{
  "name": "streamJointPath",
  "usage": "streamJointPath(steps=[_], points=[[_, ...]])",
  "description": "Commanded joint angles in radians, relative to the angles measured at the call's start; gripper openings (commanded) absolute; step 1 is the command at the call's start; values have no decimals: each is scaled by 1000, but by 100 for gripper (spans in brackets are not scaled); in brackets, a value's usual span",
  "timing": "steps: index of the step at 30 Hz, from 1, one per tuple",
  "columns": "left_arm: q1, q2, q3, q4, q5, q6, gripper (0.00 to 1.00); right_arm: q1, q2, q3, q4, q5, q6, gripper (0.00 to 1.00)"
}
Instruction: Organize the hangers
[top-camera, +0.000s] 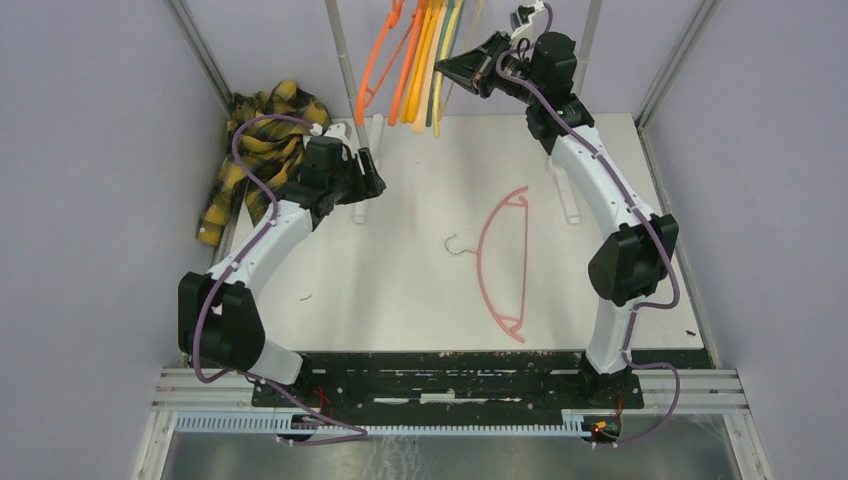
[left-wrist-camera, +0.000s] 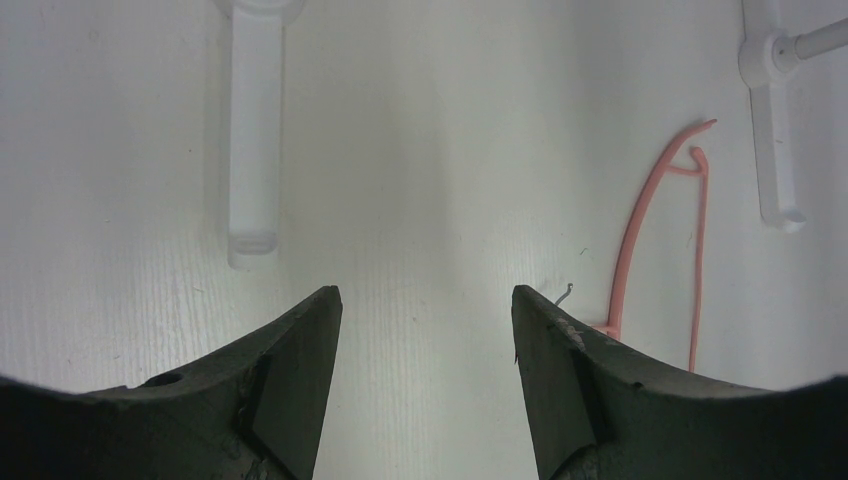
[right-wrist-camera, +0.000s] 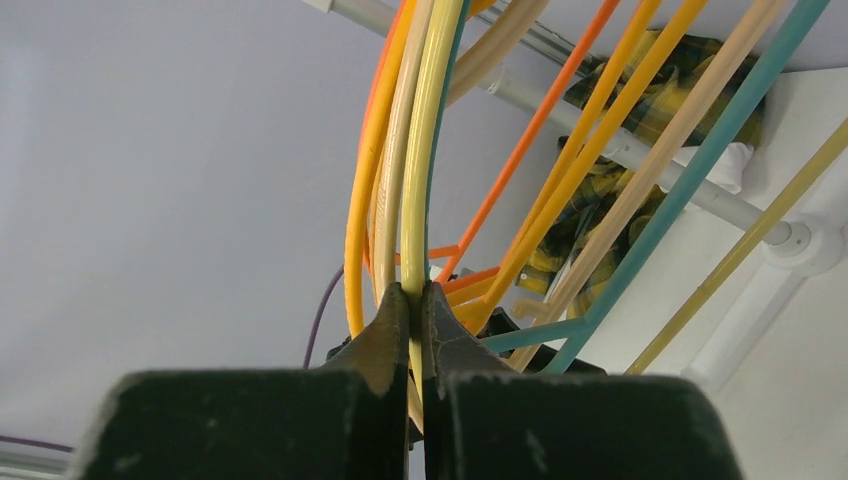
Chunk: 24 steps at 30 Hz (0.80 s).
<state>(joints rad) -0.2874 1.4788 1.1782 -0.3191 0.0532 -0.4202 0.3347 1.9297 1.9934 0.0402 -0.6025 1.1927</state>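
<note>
Pink hanger flat on table, off to right of left claw. Lies with long axis near-to-far, hook pointing toward that claw. Left claw spread, nothing between. Right claw up among hanging bunch, pinching pale yellow hanger. Left arm judged nearer.

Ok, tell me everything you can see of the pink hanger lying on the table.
The thin pink plastic hanger lies flat on the white table, right of centre. It has curved shoulders, a straight bottom bar, and a small grey wire hook pointing left in the top view. It looks unbroken. Only the table touches it.
</note>
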Motion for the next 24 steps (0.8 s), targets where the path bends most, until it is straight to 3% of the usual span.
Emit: streamJointPath(steps=[1,3,5,13,19,24], points=[[7,-1,30,31,-13,60,70,6,-10,1,-62,-32,-27,1],[7,0,29,29,-16,60,70,5,-39,-28,-57,-24,-47,7],[7,-3,28,25,-17,62,70,4,-80,-45,-83,-5,-94,27],[7,-7,23,20,-23,61,70,5,-309,-219,-135,177,-346,82],[7,2,8,30,-21,57,70,-2,-499,-402,-146,255,-467,95],[7,9,10,31,-26,58,70,9,-652,-531,-326,335,-653,96]])
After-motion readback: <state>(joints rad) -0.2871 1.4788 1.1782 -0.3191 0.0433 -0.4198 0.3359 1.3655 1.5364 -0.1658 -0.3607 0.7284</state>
